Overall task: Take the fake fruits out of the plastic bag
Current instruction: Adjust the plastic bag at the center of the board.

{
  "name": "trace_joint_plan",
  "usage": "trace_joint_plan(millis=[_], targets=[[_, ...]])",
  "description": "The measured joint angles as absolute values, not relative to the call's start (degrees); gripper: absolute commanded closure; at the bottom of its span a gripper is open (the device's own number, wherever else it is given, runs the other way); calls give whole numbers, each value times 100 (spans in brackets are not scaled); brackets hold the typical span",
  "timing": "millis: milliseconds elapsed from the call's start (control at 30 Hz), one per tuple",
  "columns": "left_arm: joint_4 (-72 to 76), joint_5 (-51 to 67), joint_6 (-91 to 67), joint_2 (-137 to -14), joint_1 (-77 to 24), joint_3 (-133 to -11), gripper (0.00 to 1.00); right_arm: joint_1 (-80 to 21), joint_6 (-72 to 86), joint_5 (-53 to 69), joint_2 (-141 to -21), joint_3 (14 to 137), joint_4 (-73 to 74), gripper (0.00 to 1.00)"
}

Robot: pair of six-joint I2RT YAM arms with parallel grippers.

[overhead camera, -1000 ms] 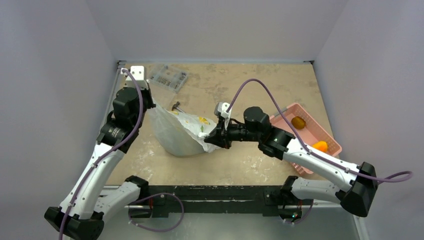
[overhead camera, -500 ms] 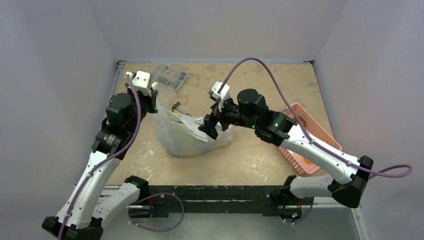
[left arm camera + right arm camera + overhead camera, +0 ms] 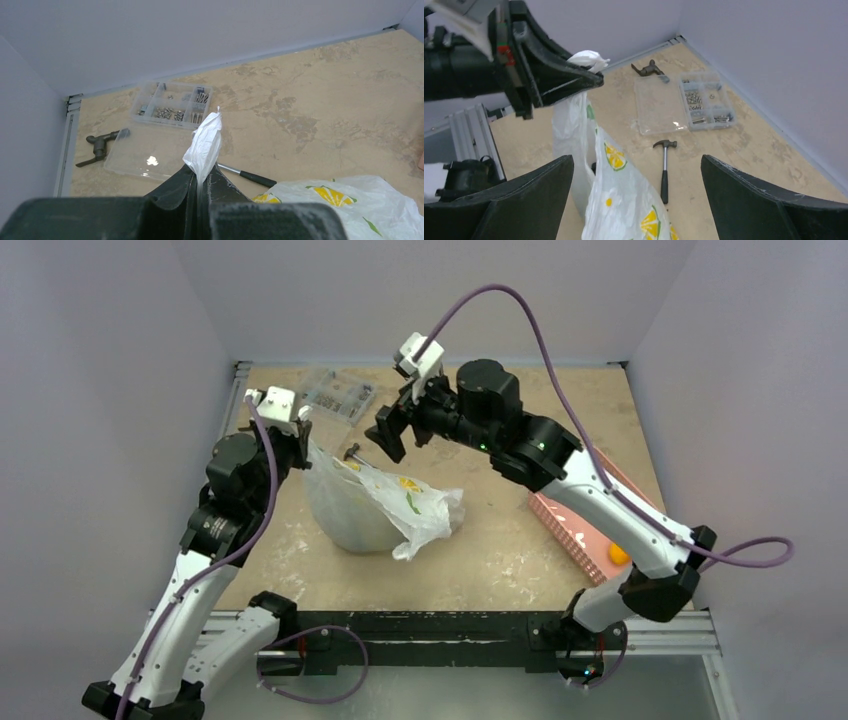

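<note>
Left tool: clamped on the twisted handle of the bag, which slumps on the worktop.
Right tool: fingers wide apart, empty, raised above the bag's far side.
Hidden: bag's contents cannot be made out; pink basket mostly behind the right arm, 1 orange fruit showing in it.
Worktop: mottled beige, lilac walls; hammer and parts box beyond the bag.
Change: 1 second ago the right tool was at the bag's mouth.
</note>
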State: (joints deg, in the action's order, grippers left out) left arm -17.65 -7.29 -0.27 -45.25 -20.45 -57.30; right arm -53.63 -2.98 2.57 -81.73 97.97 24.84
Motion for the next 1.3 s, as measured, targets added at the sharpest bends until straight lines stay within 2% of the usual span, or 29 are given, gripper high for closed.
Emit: trace_joint_plan(millis=[67,300,400,533,800,1000,1067,1167,1233,1300], targets=[[-1763,-768,-38,-4484,-2082,-5728,100,-5363,-244,169,-8611,10272,2536,15],[-1739,-871,-89,-4473,-2296,-5725,100,-5365,-235,276,-9456,10466,2860,23],[-1737,-871,-104,-4495,-2296,-5725,100,-5402,-215,460,-9655,10296,2908,28],[-1739,-869,-137,-4515,-2296,-5725,100,-5520,-156,545,-9649,9699,2842,43],[-1745,-825,-215,-4517,-2296,-5725,100,-5599,158,545,-9614,8748,2596,44],[-1750,-805,-237,-4517,-2296,-5725,100,-5621,368,478,-9553,8372,2265,53],[-1747,-788,-237,-4517,-2296,-5725,100,-5625,421,443,-9511,8259,2130,61],[-1747,-786,-239,-4523,-2296,-5725,100,-5625,497,403,-9439,8082,1881,81],[-1747,-781,-239,-4539,-2296,-5725,100,-5627,537,360,-9430,8020,1745,86],[-1747,-781,-239,-4552,-2296,-5725,100,-5627,558,298,-9430,8005,1688,85]])
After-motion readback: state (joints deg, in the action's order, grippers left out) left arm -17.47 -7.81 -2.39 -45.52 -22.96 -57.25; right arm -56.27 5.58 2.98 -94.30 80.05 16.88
